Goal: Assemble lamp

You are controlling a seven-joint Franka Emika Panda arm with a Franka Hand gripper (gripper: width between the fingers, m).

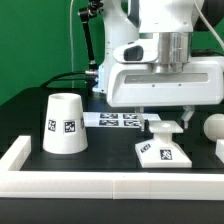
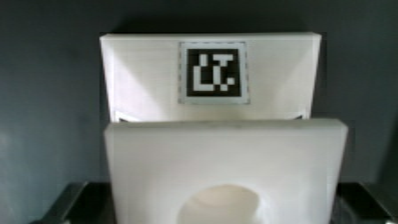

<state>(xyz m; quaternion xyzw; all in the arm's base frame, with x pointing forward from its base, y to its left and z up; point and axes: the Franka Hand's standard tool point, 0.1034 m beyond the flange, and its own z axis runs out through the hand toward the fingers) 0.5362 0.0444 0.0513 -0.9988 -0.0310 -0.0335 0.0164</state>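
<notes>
The low square lamp base [image 1: 163, 152] lies on the dark table at the exterior view's right, its tag facing up. My gripper [image 1: 167, 122] stands straight above it. Its dark fingers [image 2: 71, 205] lie against both sides of the base [image 2: 214, 140], which fills the wrist view with its tag and round socket hole. The jaws are shut on the base's raised end. The cup-shaped shade [image 1: 65, 125] stands mouth down at the exterior view's left. The round bulb [image 1: 213, 125] rests at the far right edge.
The marker board [image 1: 112, 119] lies flat behind the base, between it and the shade. A low white wall [image 1: 100, 185] borders the table's front and both sides. The robot's white body and black cables rise at the back.
</notes>
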